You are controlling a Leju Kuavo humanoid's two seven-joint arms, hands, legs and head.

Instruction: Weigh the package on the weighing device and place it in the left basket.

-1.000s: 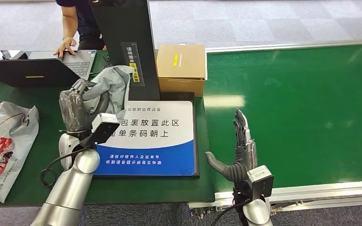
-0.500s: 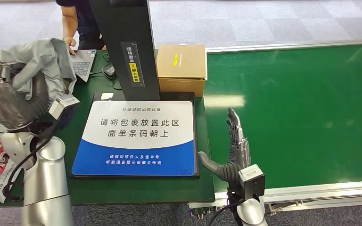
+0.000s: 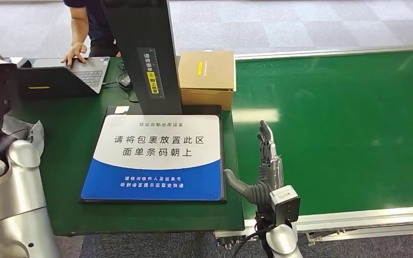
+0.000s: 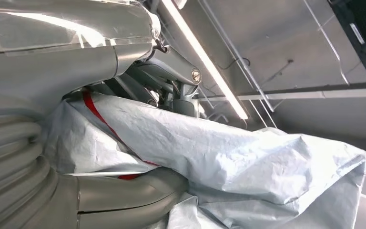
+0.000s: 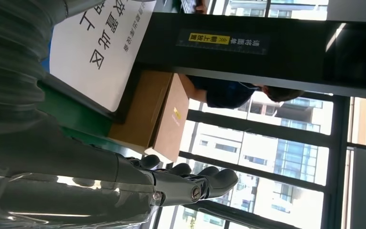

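Observation:
In the left wrist view my left hand (image 4: 100, 62) grips a crumpled grey plastic package (image 4: 228, 152) with a red stripe, its thumb (image 4: 124, 193) pressed under the package, ceiling lights behind. In the head view my left arm (image 3: 11, 183) is raised at the far left and runs off the picture's left edge. The weighing device's white and blue plate (image 3: 156, 156) lies bare on the table. My right hand (image 3: 266, 164) stands open, fingers straight, beside the plate's right edge, holding nothing; the right wrist view shows its fingers (image 5: 205, 183) spread.
A black column (image 3: 145, 54) rises behind the plate, with a cardboard box (image 3: 207, 75) to its right. A person's hand rests on a laptop (image 3: 67, 75) at the back left. A white plastic bag (image 3: 29, 133) lies behind my left arm. The green conveyor (image 3: 344, 123) spans the right.
My left arm has swung the grey package from over the plate to the left and upward, past the head view's edge. My right hand has shifted slightly left.

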